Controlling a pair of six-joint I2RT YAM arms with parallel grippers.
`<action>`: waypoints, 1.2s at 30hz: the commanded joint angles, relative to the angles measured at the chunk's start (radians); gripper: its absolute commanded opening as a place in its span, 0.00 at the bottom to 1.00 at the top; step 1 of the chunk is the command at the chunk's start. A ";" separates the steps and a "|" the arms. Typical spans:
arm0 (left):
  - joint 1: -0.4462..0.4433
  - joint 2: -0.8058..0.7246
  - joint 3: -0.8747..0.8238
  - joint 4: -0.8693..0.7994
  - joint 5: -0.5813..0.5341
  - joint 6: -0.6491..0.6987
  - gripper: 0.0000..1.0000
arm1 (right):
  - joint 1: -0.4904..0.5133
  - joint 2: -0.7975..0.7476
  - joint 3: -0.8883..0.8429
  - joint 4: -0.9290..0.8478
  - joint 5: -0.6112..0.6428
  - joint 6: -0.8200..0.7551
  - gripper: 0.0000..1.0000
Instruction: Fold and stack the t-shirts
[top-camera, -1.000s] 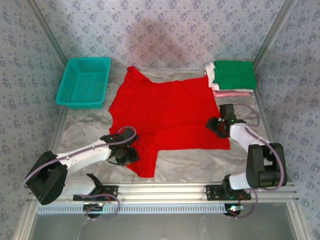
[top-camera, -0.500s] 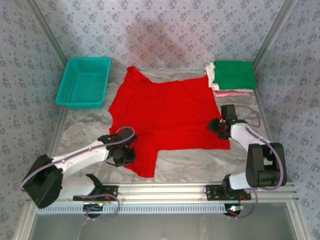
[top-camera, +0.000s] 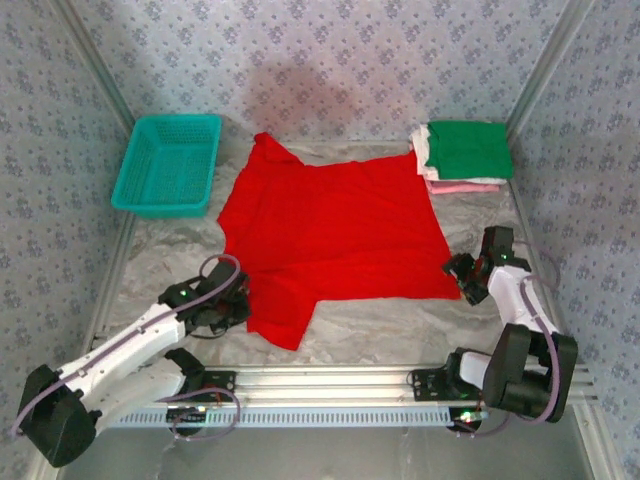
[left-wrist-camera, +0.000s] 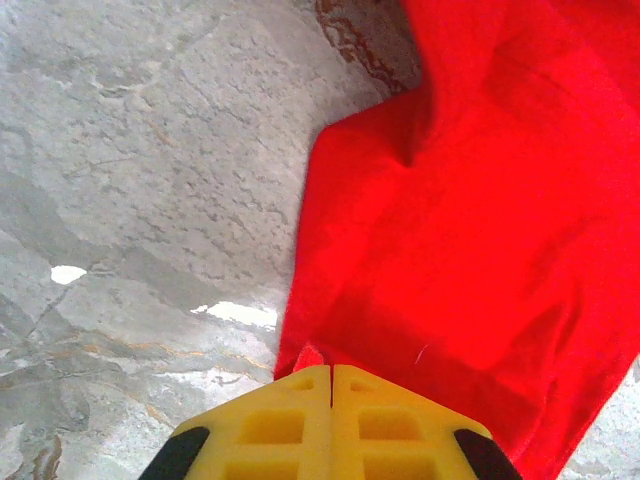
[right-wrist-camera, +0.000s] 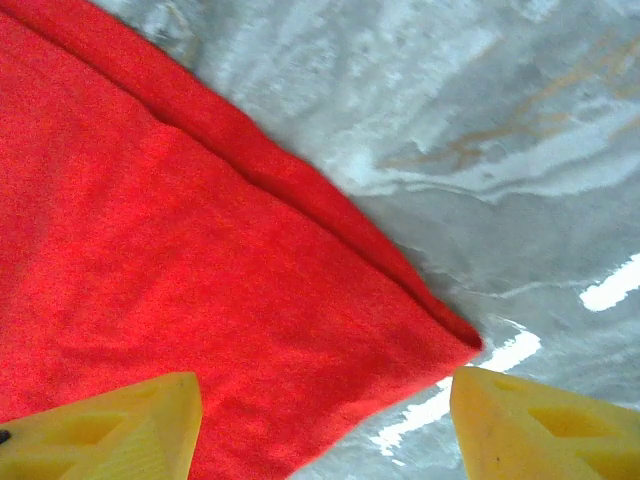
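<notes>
so the red t-shirt (top-camera: 335, 235) lies spread mid marble table (top-camera: 400, 320), limp and light, grab edges not middle: left gripper (left-wrist-camera: 331, 372) pinches its sleeve edge, right gripper (right-wrist-camera: 325, 400) gapes over 1 hem corner

Overhead rear view, two close wrist views, common red t-shirt (top-camera: 330, 230)

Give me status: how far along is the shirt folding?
Done: green t-shirt, white t-shirt and pink t-shirt sit folded in a far-right pile. In hand: red t-shirt lies spread out, unfolded. The left gripper has its jaws shut on the near-left edge, and the right gripper is open at the near-right corner, gripping nothing. Left: fold the red one and stack it.
</notes>
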 joint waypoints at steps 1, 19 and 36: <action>0.012 0.000 -0.009 -0.027 -0.019 0.005 0.00 | -0.060 0.009 -0.039 -0.039 -0.052 0.014 0.68; 0.032 -0.049 -0.077 0.040 -0.005 -0.004 0.00 | -0.014 0.213 -0.075 0.222 -0.129 0.035 0.36; 0.034 -0.046 -0.070 0.035 -0.008 -0.001 0.00 | 0.003 0.181 0.008 0.101 -0.063 0.024 0.34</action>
